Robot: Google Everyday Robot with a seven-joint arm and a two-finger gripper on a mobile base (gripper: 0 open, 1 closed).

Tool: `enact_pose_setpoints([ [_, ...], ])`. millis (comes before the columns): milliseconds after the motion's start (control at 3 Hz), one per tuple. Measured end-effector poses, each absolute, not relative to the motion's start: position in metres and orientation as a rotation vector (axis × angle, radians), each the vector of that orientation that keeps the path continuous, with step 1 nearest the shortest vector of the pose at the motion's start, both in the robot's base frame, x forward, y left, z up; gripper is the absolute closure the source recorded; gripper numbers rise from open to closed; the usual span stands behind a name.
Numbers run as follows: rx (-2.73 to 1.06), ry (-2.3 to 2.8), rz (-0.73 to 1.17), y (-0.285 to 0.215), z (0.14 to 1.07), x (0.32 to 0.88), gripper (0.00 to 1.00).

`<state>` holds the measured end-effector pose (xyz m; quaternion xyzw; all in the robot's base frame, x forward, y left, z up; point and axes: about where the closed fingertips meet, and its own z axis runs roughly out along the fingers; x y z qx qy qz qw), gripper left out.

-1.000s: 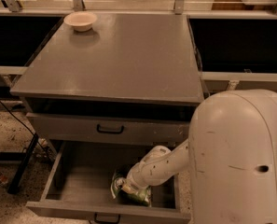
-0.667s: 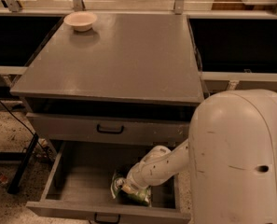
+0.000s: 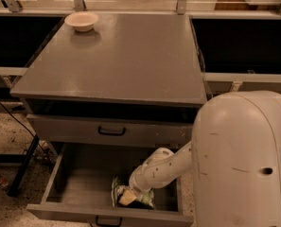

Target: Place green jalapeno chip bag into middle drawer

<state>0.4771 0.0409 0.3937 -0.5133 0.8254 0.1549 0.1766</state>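
Claw (image 3: pixel 129 197), wide open, meets green jalapeno chip bag (image 3: pixel 117 191) near middle drawer (image 3: pixel 83 181) front edge; a snagged retreat could drag it out.

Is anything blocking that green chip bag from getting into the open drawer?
Nothing visible does. The green jalapeno chip bag already lies inside the open middle drawer, near its front wall, with the end effector right at it. The bowl sits far off on the cabinet top.

cabinet top (image 3: pixel 130 60): bowl (image 3: pixel 82 21) | middle drawer (image 3: pixel 81 186): green jalapeno chip bag (image 3: pixel 116 193) under tool (image 3: pixel 129 196)
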Motion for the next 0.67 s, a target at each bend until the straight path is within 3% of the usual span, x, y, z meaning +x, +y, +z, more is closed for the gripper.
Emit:
enact_pose_setpoints([
  [667, -1.453, 2.337, 0.439, 0.0410, 0.3936, 0.4770, 0.00],
])
